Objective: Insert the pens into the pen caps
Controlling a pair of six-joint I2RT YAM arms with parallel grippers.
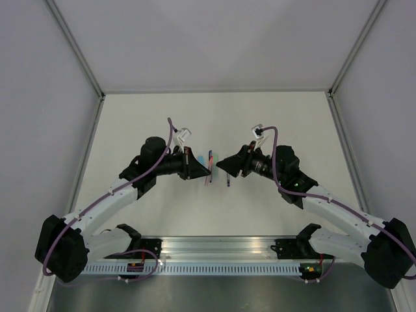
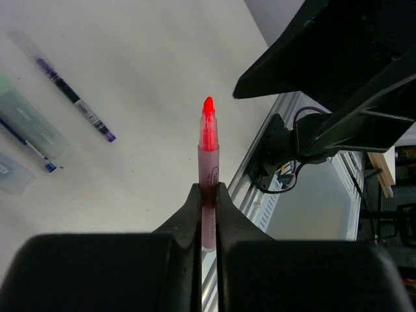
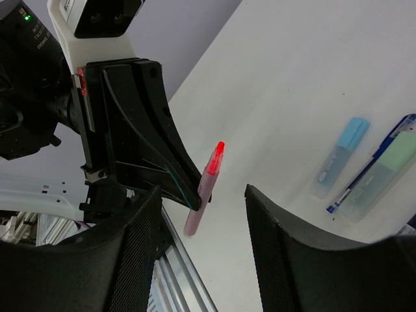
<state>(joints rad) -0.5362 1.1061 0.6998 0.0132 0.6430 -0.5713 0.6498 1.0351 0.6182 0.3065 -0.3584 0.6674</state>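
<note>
Pinches red-pink pen (image 2: 208,153) in tightly closed left claw (image 2: 208,190), tip out ahead for capping; holds right claw (image 3: 201,195) spread wide, empty, facing that tip

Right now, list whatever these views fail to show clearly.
- Left wrist view: the mint cap and light blue cap are cut off by the left edge.
- Top view: the pens and caps between the arms are too small to tell apart.
- Right wrist view: the blue pen runs off the right edge.
</note>
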